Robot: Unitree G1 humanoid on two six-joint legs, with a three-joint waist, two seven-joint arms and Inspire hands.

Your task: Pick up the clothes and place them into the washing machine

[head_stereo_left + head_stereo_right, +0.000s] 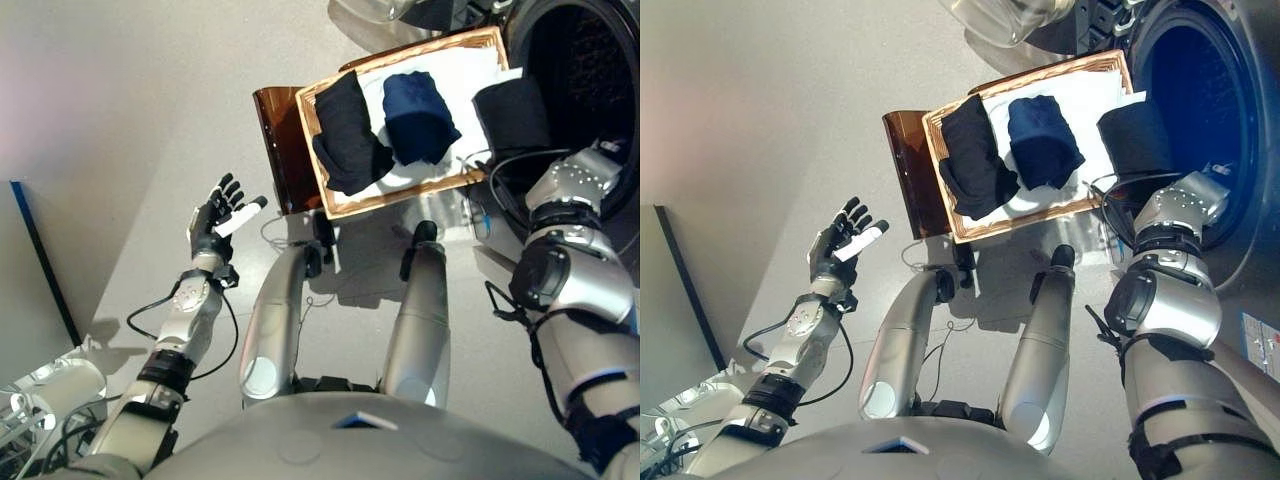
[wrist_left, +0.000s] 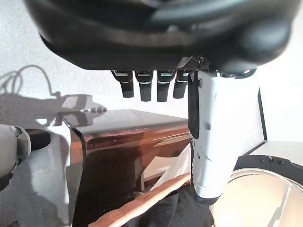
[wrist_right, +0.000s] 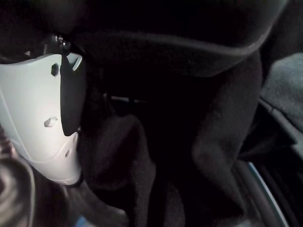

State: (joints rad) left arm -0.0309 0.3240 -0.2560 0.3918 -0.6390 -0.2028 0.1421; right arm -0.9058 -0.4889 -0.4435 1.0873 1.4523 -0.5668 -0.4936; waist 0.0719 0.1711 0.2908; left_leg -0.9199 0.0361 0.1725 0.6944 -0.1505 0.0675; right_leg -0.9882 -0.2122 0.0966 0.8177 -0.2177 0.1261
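Observation:
The wicker basket (image 1: pixel 400 198) sits on the dark brown box (image 1: pixel 285 140) beside the washing machine's open drum (image 1: pixel 590 70). A black garment (image 1: pixel 348 135) and a navy garment (image 1: pixel 418 115) lie in it on a white cloth (image 1: pixel 460 70). My right hand (image 1: pixel 578 178) holds another black garment (image 1: pixel 512 112) at the basket's right end, at the drum's rim. In the right wrist view my thumb (image 3: pixel 38 118) presses into this dark cloth (image 3: pixel 199 142). My left hand (image 1: pixel 212 225) is open and empty over the floor, left of the box.
The machine's open glass door (image 1: pixel 1000 20) shows at the top edge. A blue-edged panel (image 1: pixel 40 260) stands at the far left. Grey floor (image 1: pixel 150 120) stretches left of the box.

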